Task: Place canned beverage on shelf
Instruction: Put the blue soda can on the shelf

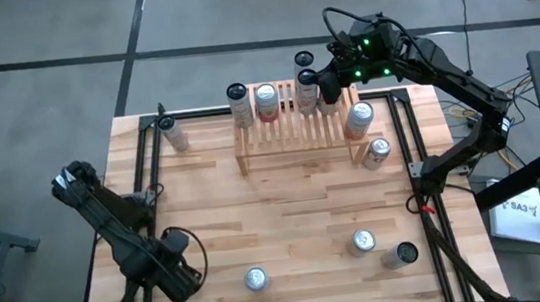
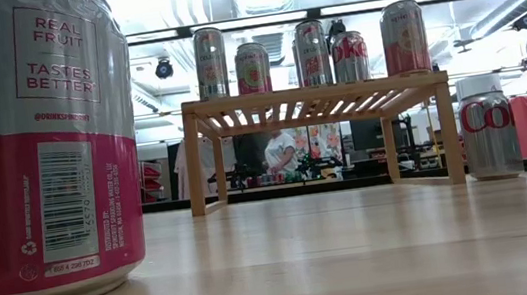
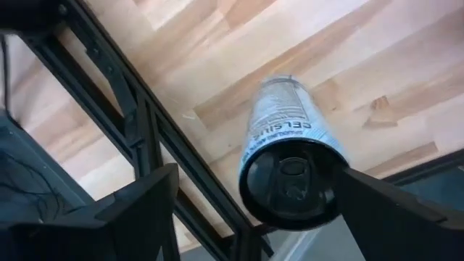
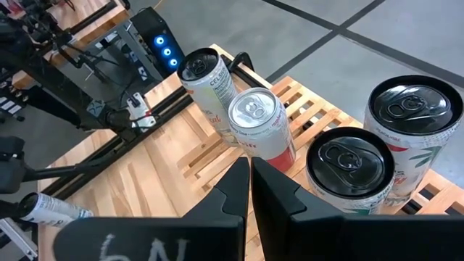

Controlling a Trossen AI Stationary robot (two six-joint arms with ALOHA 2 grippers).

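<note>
Bright ceiling lights behind my table (image 2: pixel 358 257) didn't wash out the low view; the nearest can (image 2: pixel 37 145) loomed sharp and clear.

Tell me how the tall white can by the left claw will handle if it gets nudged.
The tall white can stands upright between the open left claw, so it looks narrow for its height and probably tips easily. Once down, its round body would likely roll on the smooth table.

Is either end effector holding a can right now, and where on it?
Neither. The right end effector is shut empty above the shelf; the left end effector is open.
</note>
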